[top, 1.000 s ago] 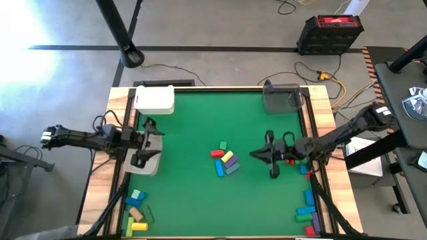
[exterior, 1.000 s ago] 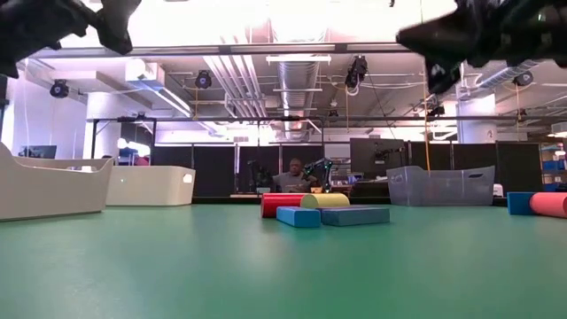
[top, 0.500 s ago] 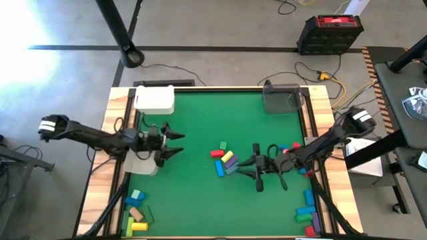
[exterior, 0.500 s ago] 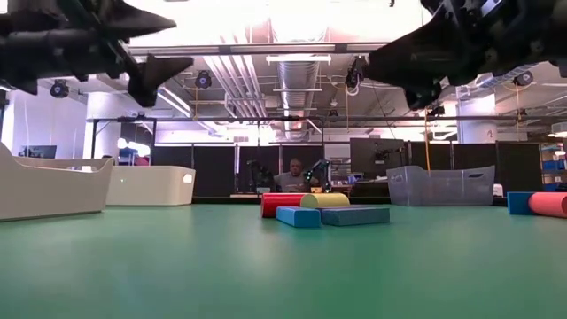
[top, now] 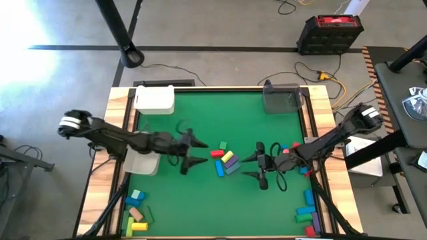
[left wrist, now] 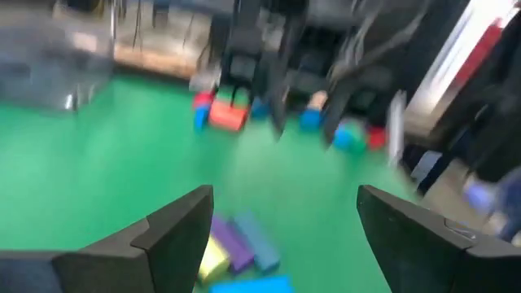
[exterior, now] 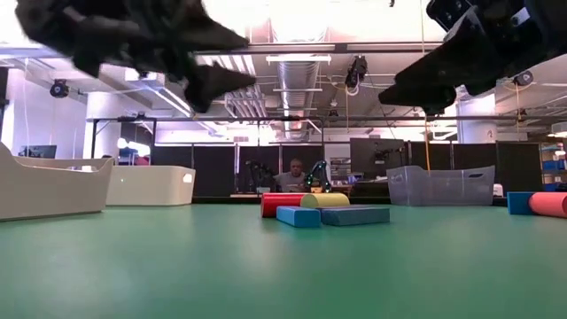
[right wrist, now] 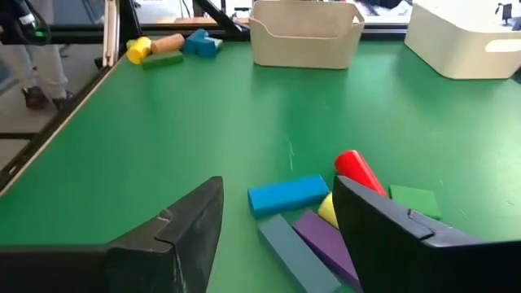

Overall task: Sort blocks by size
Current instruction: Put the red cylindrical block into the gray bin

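Coloured blocks [top: 225,162] lie clustered mid-bench [top: 200,200]: red, yellow, purple, blue, green. Left gripper [top: 193,152] hovers just beside the cluster on one side, fingers apart and empty. Right gripper [top: 253,167] hovers beside it on the opposite side, fingers also spread and empty. More blocks lie at both near corners.

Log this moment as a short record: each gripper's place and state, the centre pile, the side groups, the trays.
left gripper: open, above the mat, left of the pile
right gripper: open, right of the pile
centre pile: red, yellow, purple, blue, green blocks, none held
left-front group: near the corner
right-edge group: near the edge
white trays: left side
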Tool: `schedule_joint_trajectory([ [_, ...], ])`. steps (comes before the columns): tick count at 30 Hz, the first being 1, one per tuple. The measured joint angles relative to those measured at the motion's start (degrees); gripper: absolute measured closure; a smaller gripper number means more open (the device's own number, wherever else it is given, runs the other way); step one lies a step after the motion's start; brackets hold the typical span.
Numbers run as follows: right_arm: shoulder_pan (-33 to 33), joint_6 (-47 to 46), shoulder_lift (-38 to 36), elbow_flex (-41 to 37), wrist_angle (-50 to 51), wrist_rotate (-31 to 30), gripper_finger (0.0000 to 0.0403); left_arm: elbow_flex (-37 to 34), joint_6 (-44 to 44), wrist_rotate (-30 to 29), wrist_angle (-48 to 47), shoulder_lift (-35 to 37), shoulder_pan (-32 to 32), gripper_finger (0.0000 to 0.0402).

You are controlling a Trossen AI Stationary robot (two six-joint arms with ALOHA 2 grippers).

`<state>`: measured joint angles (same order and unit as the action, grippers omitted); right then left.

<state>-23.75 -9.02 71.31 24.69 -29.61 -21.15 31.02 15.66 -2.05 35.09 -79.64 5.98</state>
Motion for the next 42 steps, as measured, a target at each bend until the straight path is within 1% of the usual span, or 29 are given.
schedule_joint_trajectory([
  [4,0.02,0.00,-2.47,-0.10,4.83,-0.40,0.0182,8.62,-0.24,-3.74,-13.61,-6.75,0.08,0.0112],
  [7,0.02,-0.03,-3.28,-0.35,7.20,-2.93,0.0182,13.55,-1.30,-5.74,-19.04,-10.37,0.15,0.0112],
  [11,0.04,-1.66,-2.83,-0.65,9.67,-5.96,0.0178,16.39,-1.66,-8.21,-23.86,-14.43,0.96,0.0112],
  [17,0.04,-2.97,-1.64,-1.11,10.18,-7.40,0.0169,16.88,-1.77,-16.67,-24.68,-18.75,1.30,0.0112],
  [19,0.03,-3.07,-1.14,-1.11,9.37,-7.56,0.0167,16.73,-1.77,-18.08,-24.62,-20.00,1.04,0.0112],
  [23,0.04,-3.25,-0.54,-1.16,9.16,-7.56,0.0165,16.74,-1.66,-18.03,-22.93,-23.28,0.96,0.0112],
  [30,0.04,-3.43,0.39,-1.03,9.29,-7.54,0.0182,17.41,-1.30,-18.31,-21.09,-28.59,0.82,0.0116],
  [32,0.04,-3.43,0.53,-1.03,9.13,-7.54,0.0186,17.85,-1.16,-18.42,-20.96,-29.35,0.74,0.0129],
  [34,0.04,-3.45,0.61,-1.03,9.17,-7.53,0.0191,18.10,-0.93,-18.38,-20.47,-30.12,0.66,0.0153],
  [36,0.04,-3.43,0.79,-1.01,9.13,-7.54,0.0195,18.22,-0.52,-18.17,-20.13,-30.65,0.65,0.0187],
  [41,0.13,-3.01,0.85,-0.81,9.10,-7.52,0.0203,18.30,-0.25,-17.73,-21.05,-30.20,0.72,0.0292],
  [42,0.15,-2.95,0.85,-0.81,9.03,-7.54,0.0204,18.25,-0.28,-17.88,-21.97,-29.60,0.69,0.0292],
])
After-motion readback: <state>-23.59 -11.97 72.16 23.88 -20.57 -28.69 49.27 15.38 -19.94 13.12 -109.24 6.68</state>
